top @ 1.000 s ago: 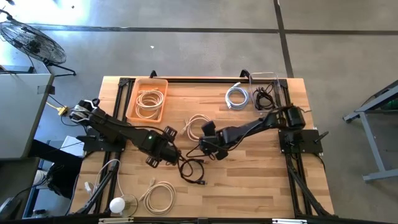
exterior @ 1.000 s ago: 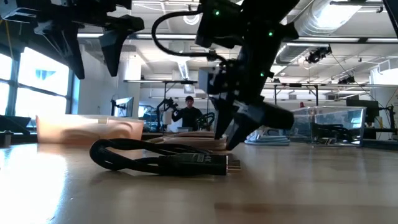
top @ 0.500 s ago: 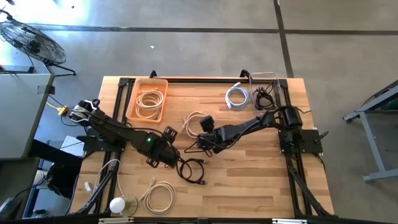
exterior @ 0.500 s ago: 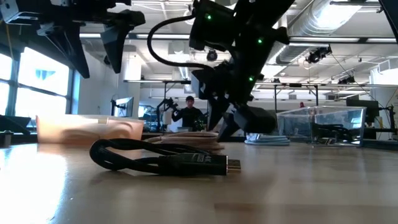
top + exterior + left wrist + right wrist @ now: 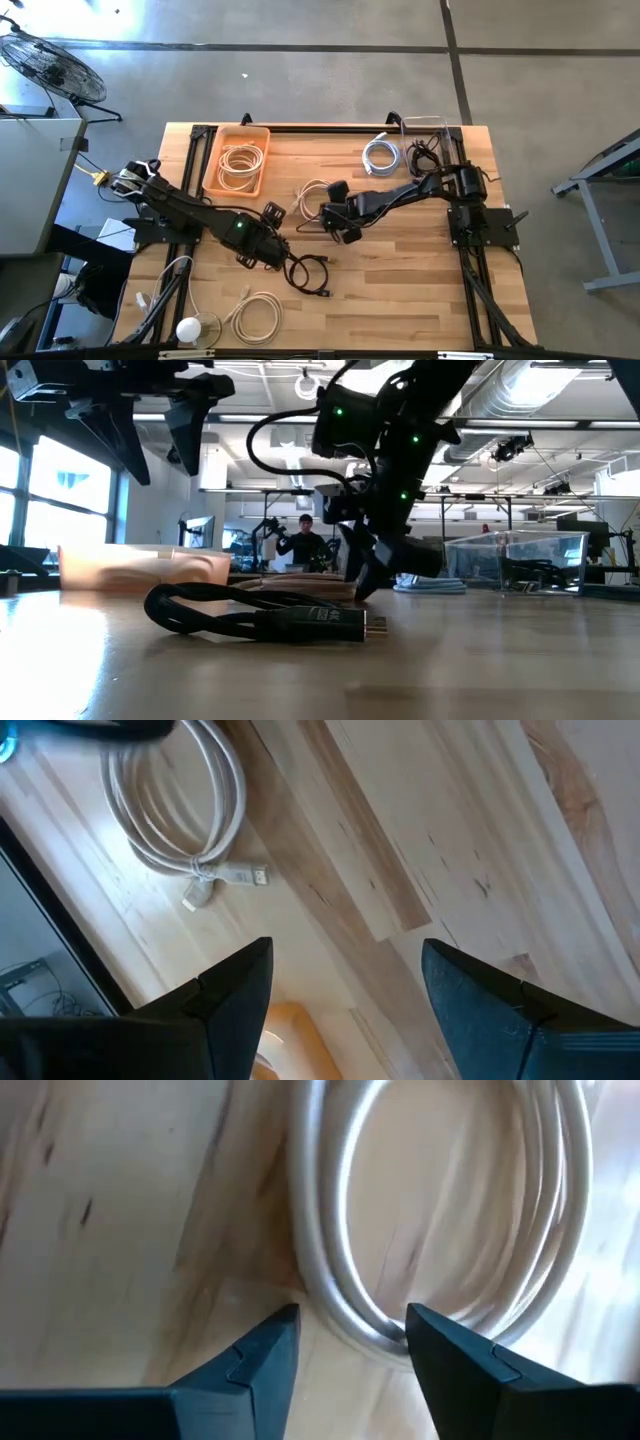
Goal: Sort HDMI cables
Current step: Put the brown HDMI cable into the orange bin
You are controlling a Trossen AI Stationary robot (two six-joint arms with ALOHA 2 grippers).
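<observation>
At mid-tabletop [image 5: 420, 270], the right end effector [image 5: 345, 1342], fingers spread, straddles a cream cable [image 5: 340, 1280]: light, springy, slippery; grip its bundled strands. Left end effector [image 5: 345, 990] hovers spread.

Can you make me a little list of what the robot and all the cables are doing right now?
right hand: open, fingers down on either side of the cream cable's loop
cream cable: coiled in the table's middle, not lifted
left hand: open, empty, waiting beside the black cable
black cable: lying loose on the table
orange tray: has one cream coil inside
clear box: has a black cable inside
silvery-white cable: beside the clear box
</observation>
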